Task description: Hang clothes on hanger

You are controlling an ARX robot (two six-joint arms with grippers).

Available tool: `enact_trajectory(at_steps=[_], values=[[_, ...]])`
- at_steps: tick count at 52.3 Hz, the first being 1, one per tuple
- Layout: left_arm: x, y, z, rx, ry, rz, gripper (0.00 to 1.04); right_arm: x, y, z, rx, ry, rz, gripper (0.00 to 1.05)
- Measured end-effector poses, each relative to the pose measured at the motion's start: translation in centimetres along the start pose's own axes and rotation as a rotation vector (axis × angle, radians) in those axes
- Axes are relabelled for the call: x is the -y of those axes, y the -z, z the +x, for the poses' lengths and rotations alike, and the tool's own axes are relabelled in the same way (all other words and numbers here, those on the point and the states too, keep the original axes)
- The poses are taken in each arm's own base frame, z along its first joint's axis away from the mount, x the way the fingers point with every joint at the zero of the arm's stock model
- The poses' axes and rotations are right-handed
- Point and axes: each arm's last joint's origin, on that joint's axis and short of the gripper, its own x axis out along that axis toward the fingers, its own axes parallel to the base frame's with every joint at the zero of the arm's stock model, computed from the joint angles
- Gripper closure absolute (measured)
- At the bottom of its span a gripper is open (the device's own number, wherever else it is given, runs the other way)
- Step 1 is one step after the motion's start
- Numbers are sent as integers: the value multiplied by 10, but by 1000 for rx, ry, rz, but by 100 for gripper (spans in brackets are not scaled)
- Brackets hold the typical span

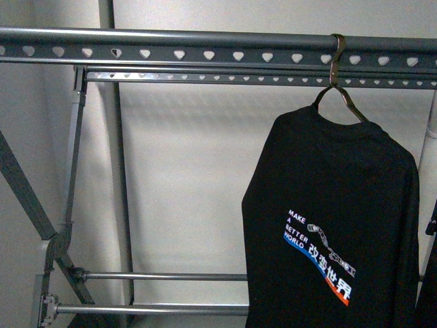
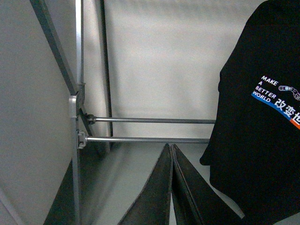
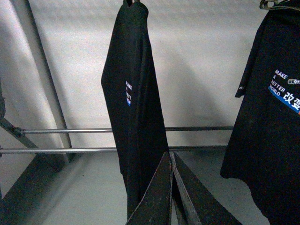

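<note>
The black T-shirt (image 1: pixel 334 225) printed "MAKE A BETTER WORLD" hangs on the metal hanger (image 1: pixel 339 89). The hanger's hook sits over the top rail (image 1: pixel 171 37) at the right. Neither gripper shows in the front view. My left gripper (image 2: pixel 171 146) is shut and empty, apart from the T-shirt (image 2: pixel 262 131), which hangs beside it. My right gripper (image 3: pixel 170 153) is shut and empty, close in front of a black T-shirt seen edge-on (image 3: pixel 133 103). A second printed T-shirt (image 3: pixel 272 122) hangs further off under a bit of hanger (image 3: pixel 269 4).
The grey rack has a perforated top rail, two lower cross bars (image 1: pixel 164 277) and slanted side struts (image 1: pixel 27 198) at the left. A white wall (image 1: pixel 184 178) stands behind. Another dark garment (image 1: pixel 430 273) shows at the right edge.
</note>
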Motion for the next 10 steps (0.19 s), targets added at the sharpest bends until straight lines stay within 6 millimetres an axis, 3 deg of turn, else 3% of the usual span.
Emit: enact_trajectory(at_steps=[6, 10], values=[[0, 0, 0, 0, 0, 0, 101, 0, 0, 0, 0, 0, 0, 102], [0, 0, 0, 0, 0, 0, 98, 0, 0, 0, 0, 0, -2, 91]])
